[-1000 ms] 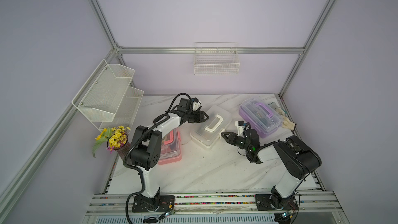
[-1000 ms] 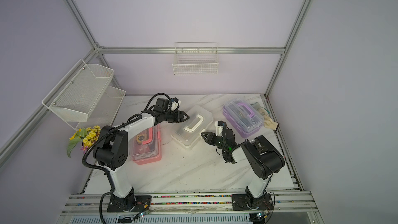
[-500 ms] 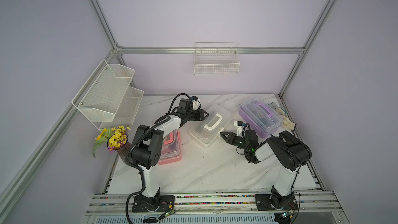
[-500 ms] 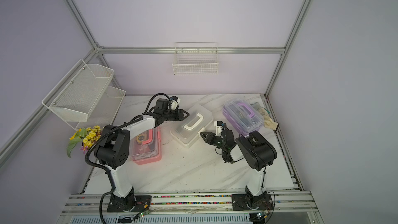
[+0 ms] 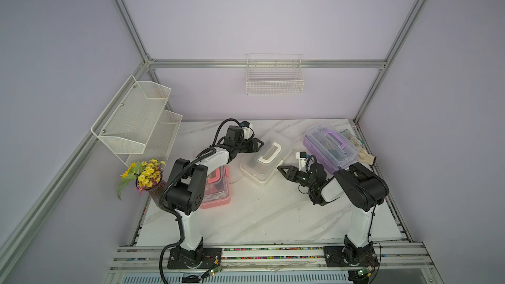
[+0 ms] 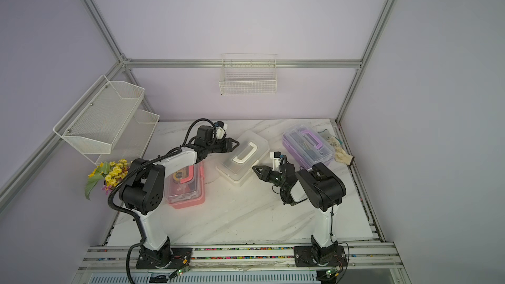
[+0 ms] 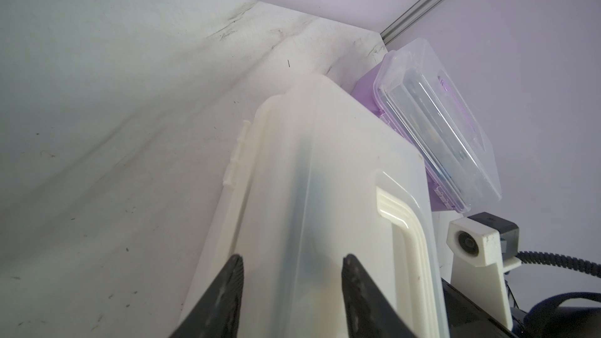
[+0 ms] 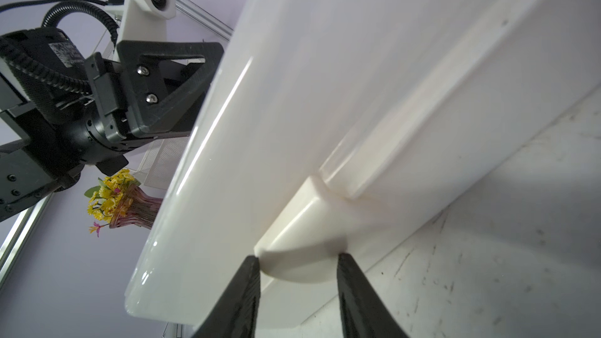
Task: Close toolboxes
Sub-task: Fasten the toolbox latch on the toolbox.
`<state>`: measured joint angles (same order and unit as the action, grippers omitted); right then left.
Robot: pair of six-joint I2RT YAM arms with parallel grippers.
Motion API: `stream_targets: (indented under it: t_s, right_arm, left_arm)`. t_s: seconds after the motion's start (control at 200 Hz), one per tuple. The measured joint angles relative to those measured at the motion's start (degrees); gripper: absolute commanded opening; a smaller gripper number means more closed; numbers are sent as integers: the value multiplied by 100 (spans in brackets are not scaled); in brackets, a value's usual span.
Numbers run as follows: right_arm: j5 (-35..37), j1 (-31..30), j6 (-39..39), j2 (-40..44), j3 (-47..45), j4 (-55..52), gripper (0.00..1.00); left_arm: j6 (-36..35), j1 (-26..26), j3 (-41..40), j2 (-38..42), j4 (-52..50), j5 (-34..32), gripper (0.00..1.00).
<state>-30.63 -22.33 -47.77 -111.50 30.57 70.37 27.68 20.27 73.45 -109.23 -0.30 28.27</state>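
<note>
In both top views the left gripper (image 5: 258, 143) has crept onto the back edge of the white toolbox (image 5: 266, 159), mid-table, and the right gripper (image 5: 281, 169) has nudged up to its front; the lid (image 5: 276, 143) lies down, so latching looks next. Left wrist view: fingers (image 7: 227, 291) half spread across the lid's edge. Right wrist view: tips flank the latch (image 8: 302, 238); pinching or not, I cannot tell. Scuffed marble tabletop (image 5: 259, 219), lilac walls (image 5: 246, 23), wire basket (image 5: 274, 83).

Three toolboxes (image 5: 216, 189) (image 5: 257, 170) (image 5: 325, 146), two robot arms (image 5: 188, 187) (image 5: 360, 184), two wire baskets (image 5: 136, 121) (image 5: 274, 83), one flower vase (image 5: 149, 178)
</note>
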Motion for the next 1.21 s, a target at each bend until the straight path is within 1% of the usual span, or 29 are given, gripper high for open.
stream_targets:
  t_s: [0.14, 0.19, 0.24, 0.37, 0.415, 0.53, 0.615, 0.75, 0.84, 0.87, 0.91, 0.99, 1.08, 1.205]
  right_arm:
    - [-28, 11, 0, -63, 15, 85, 43]
    - [-28, 11, 0, -79, 39, 83, 44]
    - [-26, 11, 4, -85, 48, 81, 45]
    - [92, 9, 59, -7, 37, -33, 47]
    - [142, -4, 98, 87, 17, -164, 48]
    - [343, -59, 306, 568, -103, -704, 50]
    - [501, -87, 466, 1117, -199, -1152, 53]
    - [844, -87, 802, 2107, -229, -2081, 62]
    - [1329, -83, 1080, 2800, -138, -3038, 68]
    - [1602, -81, 1189, 3034, -72, -3410, 70]
    - [1849, -81, 1318, 3274, 11, -3823, 74]
    - [2726, -81, 1554, 3748, 271, -4728, 83]
    - [3768, -68, 1805, 4105, 553, -5484, 96]
    - [5097, -55, 2068, 4277, 778, -6148, 97]
  left_arm:
    - [28, 0, -37, 9, 66, -17, 48]
    - [31, 0, -61, 24, 96, -46, 50]
    - [26, 0, -85, 37, 129, -66, 52]
    - [35, 0, -136, 109, 61, -59, 65]
    - [48, 0, -136, 127, -31, -61, 66]
    - [39, 0, -114, 229, -400, -66, 68]
    - [22, 0, 9, 295, -817, -98, 73]
    - [-74, 0, 175, 435, -1478, -352, 79]
    - [-225, -2, 190, 647, -1856, -699, 83]
    - [-275, -7, 190, 750, -1971, -831, 85]
    - [-328, -13, 186, 901, -2079, -994, 89]
    - [-387, -26, 90, 1349, -2173, -1340, 91]
    - [-428, -39, -310, 2072, -2179, -1681, 94]
    - [-363, -39, -973, 3060, -2385, -2011, 96]
